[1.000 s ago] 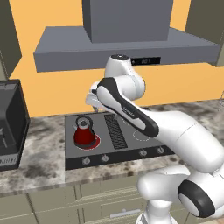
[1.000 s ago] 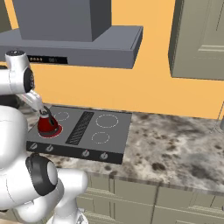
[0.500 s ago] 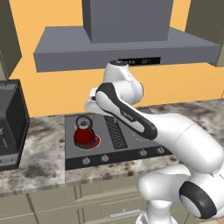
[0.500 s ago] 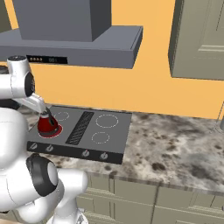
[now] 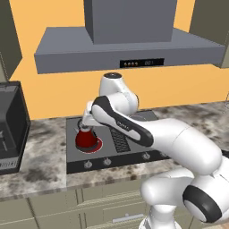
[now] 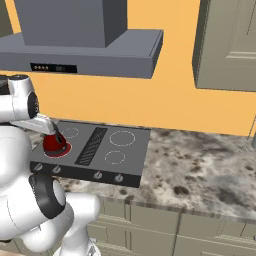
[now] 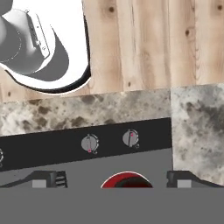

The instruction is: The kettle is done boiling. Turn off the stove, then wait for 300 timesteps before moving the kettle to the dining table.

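The stove (image 5: 120, 145) was a flat dark grey cooktop sunk into the speckled counter (image 6: 200, 170), with white burner rings, a black central grille and round knobs (image 7: 89, 143) along its front edge. On its front left burner, which glowed red, sat the kettle (image 5: 86, 138), small, squat and red. The gripper (image 7: 116, 180) hung directly above the kettle with its jaws spread wide, one finger (image 7: 43, 179) on each side, clasping nothing; the red burner's edge and the kettle's dark edge showed between them in the hand view.
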